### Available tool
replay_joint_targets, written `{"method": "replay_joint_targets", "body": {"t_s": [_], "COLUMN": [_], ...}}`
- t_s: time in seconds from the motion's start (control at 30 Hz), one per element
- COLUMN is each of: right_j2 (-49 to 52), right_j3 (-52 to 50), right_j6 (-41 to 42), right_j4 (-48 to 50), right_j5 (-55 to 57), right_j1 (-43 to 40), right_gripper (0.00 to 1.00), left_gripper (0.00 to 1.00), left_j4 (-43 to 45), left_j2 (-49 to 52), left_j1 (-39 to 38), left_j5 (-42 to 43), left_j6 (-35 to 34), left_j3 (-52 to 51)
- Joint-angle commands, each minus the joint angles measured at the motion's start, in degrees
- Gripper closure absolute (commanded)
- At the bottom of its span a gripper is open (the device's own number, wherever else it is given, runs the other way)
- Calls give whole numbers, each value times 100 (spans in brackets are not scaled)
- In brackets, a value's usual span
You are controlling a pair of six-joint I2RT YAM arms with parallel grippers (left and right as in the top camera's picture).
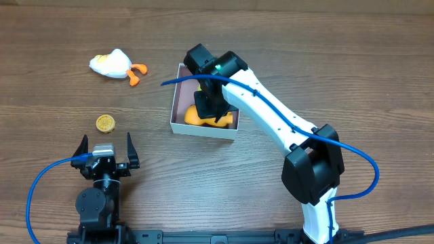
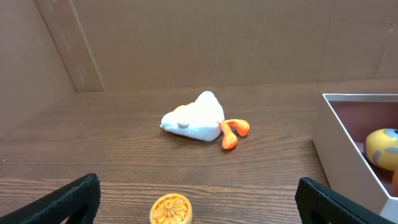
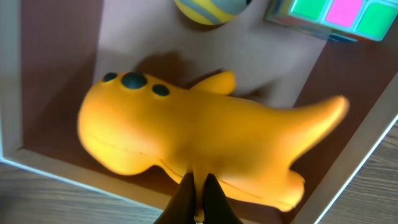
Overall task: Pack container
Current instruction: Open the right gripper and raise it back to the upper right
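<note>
The container is a shallow white box with a pink inside, at mid table; its white wall shows at the right of the left wrist view and its edge in the right wrist view. My right gripper reaches down into it, shut on an orange soft toy with dark spots; the fingers pinch a fold of it. The toy sits inside the box walls. My left gripper stands wide open near the front left, holding nothing.
A white duck toy with orange feet lies on its side at the back left. A small yellow ribbed disc rests just ahead of the left fingers. Inside the box are a yellow-blue striped ball and a green-pink block.
</note>
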Motion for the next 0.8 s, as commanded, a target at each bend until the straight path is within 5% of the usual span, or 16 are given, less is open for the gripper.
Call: {"method": "replay_joint_targets", "body": {"t_s": [0.0,0.13,0.2,0.3,0.43,0.53,0.77], "right_j2": [-173,-173,-173,-173,-173,-175,-179], "right_j3": [-190,-192,-192,-192,-192,-66,2354], "right_j6": [35,33,31,26,22,2,-162], "right_j4": [96,142,160,166,190,195,-551], "right_j5": [142,144,144,144,144,260,1620], "right_j1": [33,33,33,33,33,33,-190], "right_gripper": [96,95,72,56,43,43,28], "left_gripper": [0,0,0,0,0,0,0], "left_j4": [24,24,24,24,24,24,24], "left_j2": [-22,-22,-22,-22,-22,-22,-22], "left_j1": [33,33,33,33,33,33,33], "left_j5": [-70,-70,-70,-70,-70,-70,-70], "left_j6": [-90,-90,-90,-90,-90,-90,-90], "left_j3": [-17,-17,-17,-17,-17,-17,-17]}}
